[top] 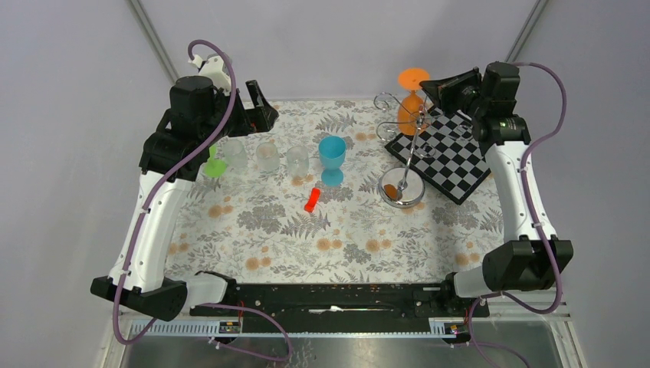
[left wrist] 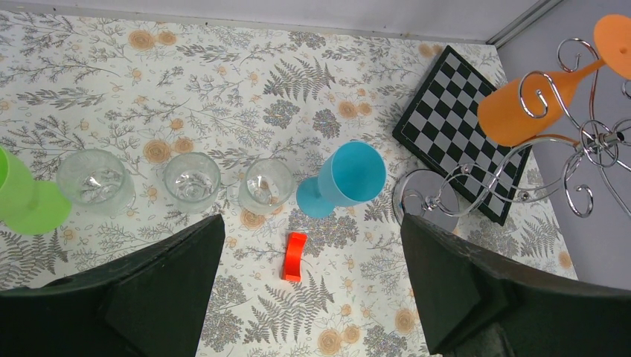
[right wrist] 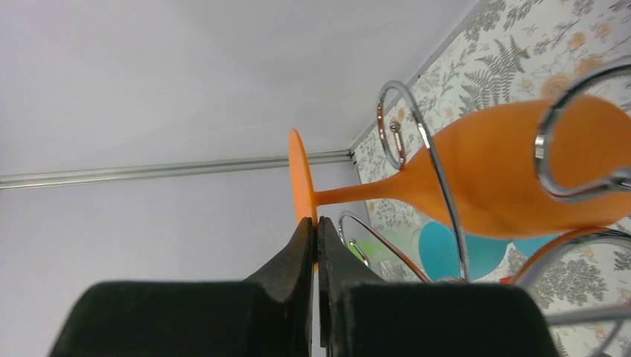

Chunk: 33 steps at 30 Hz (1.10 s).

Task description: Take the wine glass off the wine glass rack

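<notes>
An orange wine glass (top: 412, 98) hangs upside down in the looping wire arms of the silver wine glass rack (top: 402, 188), at the far right of the table. In the right wrist view the glass (right wrist: 484, 178) lies with its stem between wire loops (right wrist: 417, 141) and its flat foot to the left. My right gripper (right wrist: 313, 223) is shut on the rim of that foot. In the top view it (top: 438, 90) sits just right of the foot. My left gripper (left wrist: 309, 290) is open and empty, high above the table's left half (top: 257, 103).
A black-and-white chequered board (top: 444, 153) lies under the rack's right side. A blue goblet (top: 332, 157), three clear glasses (top: 267, 156), a green glass (top: 214, 164) stand in a row. A small red piece (top: 311, 199) lies mid-table.
</notes>
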### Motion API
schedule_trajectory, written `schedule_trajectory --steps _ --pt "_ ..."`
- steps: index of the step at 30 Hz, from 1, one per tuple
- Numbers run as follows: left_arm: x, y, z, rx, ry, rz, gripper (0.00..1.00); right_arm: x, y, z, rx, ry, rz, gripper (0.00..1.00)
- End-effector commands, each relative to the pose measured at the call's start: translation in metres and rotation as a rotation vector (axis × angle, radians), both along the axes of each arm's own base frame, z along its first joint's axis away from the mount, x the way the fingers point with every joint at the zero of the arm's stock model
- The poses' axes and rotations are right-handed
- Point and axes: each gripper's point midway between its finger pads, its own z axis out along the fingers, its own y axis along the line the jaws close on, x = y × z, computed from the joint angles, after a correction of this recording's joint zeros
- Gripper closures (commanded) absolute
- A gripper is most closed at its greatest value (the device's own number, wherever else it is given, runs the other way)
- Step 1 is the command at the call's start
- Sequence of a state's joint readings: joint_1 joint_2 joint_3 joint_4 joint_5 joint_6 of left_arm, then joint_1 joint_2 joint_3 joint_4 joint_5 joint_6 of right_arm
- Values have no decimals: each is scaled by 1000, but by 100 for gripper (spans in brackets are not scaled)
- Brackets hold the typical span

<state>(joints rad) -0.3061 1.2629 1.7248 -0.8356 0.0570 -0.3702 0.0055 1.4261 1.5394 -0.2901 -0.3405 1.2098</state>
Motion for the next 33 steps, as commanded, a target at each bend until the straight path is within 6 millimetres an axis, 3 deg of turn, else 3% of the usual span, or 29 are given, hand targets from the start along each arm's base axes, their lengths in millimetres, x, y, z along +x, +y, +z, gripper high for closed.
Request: schedule_trajectory --steps 1,12,21,26,33 --pt "0 2 22 -26 -82 4 3 2 14 29 69 -95 67 100" --pt "1 2 23 -27 -84 6 3 4 26 24 99 -93 113 100" --pt "-2 1 26 -35 -90 -2 3 40 38 49 136 -290 193 100" --pt "-7 3 32 -40 -107 3 3 40 50 84 188 -440 270 100" --pt "-11 -9 46 -101 -137 -57 3 4 79 141 280 -602 435 100"
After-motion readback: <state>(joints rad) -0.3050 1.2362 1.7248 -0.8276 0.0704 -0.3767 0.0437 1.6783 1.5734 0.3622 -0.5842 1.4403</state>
